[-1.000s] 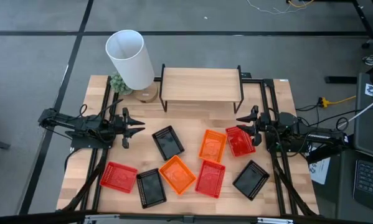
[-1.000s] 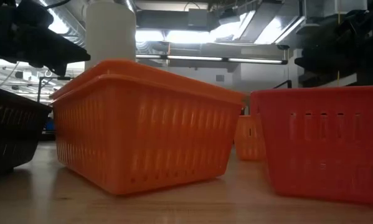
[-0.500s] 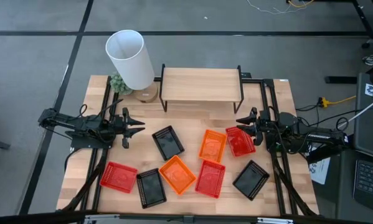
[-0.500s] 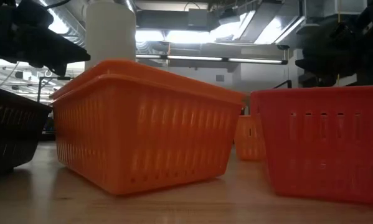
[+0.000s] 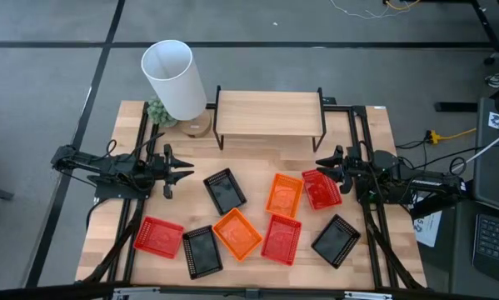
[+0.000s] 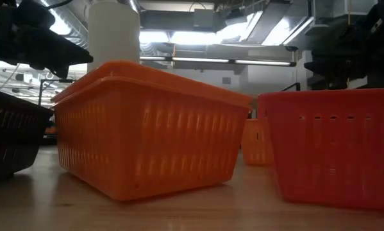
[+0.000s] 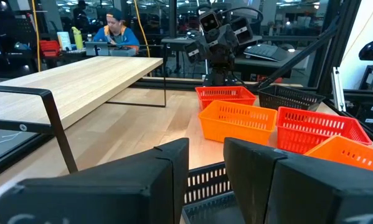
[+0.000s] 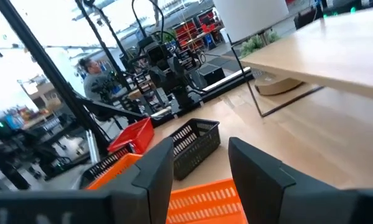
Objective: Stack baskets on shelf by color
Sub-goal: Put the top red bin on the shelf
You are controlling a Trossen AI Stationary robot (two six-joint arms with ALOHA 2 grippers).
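My right end effector [image 5: 322,160] hovers open beside a red basket [image 5: 321,188]; the shelf [image 5: 269,113] stands empty. I'd lower squarely over its rim. Left end effector [image 5: 188,172] waits open.

Light-wood table [image 5: 366,150] under a shelf [image 5: 270,114], white cylinder [image 5: 173,79] and scattered black, orange, red baskets [image 5: 237,234].

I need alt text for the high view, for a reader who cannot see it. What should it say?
Eight baskets, black, orange and red, lie scattered on a wooden table in front of an empty low shelf. The left hand and the right hand hover open at the sides; a white cylinder stands beside the shelf.
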